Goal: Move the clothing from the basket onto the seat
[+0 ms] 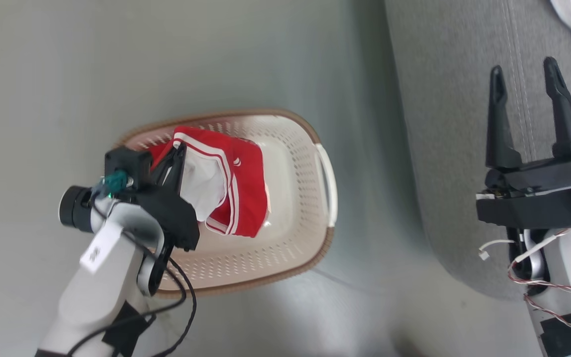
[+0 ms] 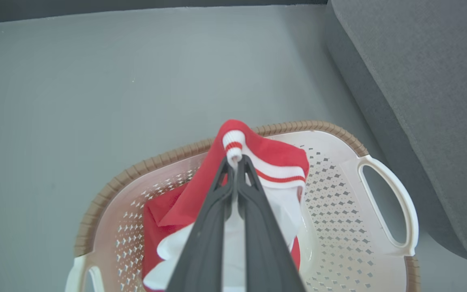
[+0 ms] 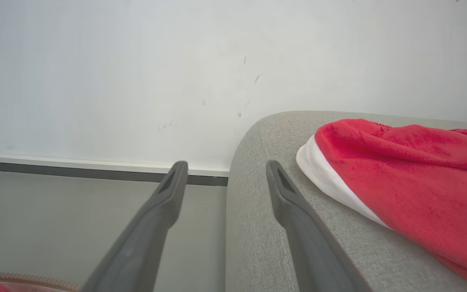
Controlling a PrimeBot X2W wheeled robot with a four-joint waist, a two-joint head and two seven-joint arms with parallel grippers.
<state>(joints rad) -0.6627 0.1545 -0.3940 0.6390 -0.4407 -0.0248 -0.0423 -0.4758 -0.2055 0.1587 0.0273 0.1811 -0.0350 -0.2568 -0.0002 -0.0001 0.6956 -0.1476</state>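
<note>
My left hand [image 1: 179,151] is closed tight on the white-and-red cuff of a red garment [image 1: 246,188]. The two fingers are pressed together w/ only fabric between them. The garment hangs from this pinch above the basket [image 1: 290,223] and its lower part drops back inside; I cannot tell if it touches the bottom. The basket stands on the floor [image 1: 216,59], one handle end turned to the seat [image 1: 454,124].

The relation that matters for the next move: the seat lies to the right of the basket, w/ a strip of floor between. My left hand is at the basket's left side, so approx the whole basket is between this hand and the seat. I judge the carry should go up first and then right, high enough that the hanging part clears the rim and the seat's rounded edge.

My right hand [image 1: 523,69] is nearer to the seat. It hovers over the seat's left part, fingers wide apart, holding nothing. A second red garment [image 3: 412,174] w/ a white band lies on the seat, to the far right of this hand.
</note>
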